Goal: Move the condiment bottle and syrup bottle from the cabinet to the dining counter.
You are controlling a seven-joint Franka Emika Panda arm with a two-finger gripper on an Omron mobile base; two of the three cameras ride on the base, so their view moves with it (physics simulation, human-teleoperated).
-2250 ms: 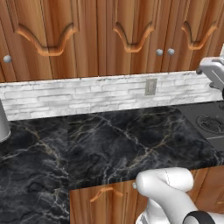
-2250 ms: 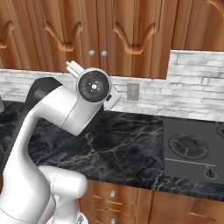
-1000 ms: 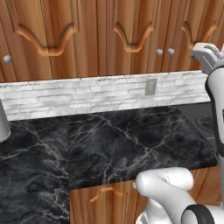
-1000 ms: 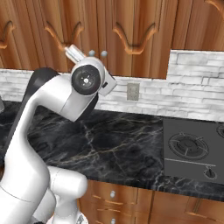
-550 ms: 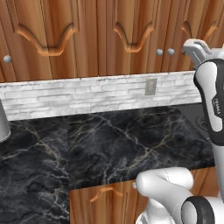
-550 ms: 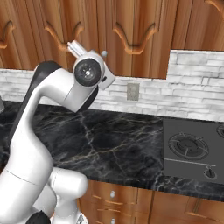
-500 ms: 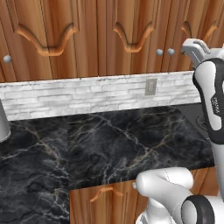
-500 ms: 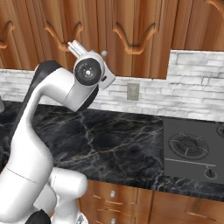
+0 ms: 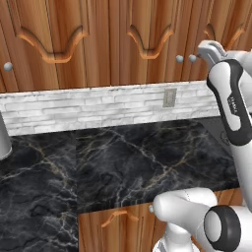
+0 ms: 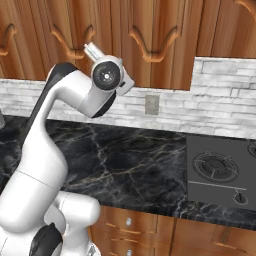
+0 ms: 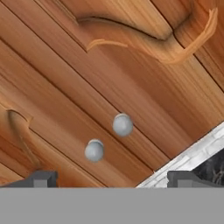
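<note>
Two small round silver knobs (image 11: 122, 124) sit side by side on the cabinet (image 11: 65, 78), right in front of the gripper (image 11: 111, 178); its two dark tips stand wide apart and hold nothing; the cabinet doors are shut, so the inside is hidden; curved wooden handles (image 9: 150, 42) sit above the knobs; below the cabinet runs a white brick wall (image 9: 88, 106) with a grey wall plate (image 10: 151, 105); under that lies a black marble top (image 9: 123, 162); a stove burner (image 10: 215, 165) sits to its right.

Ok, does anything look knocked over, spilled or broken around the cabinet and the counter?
Nothing stands out. The cabinet doors are shut and sit flush, and the black counter below shows no spills or damage.
</note>
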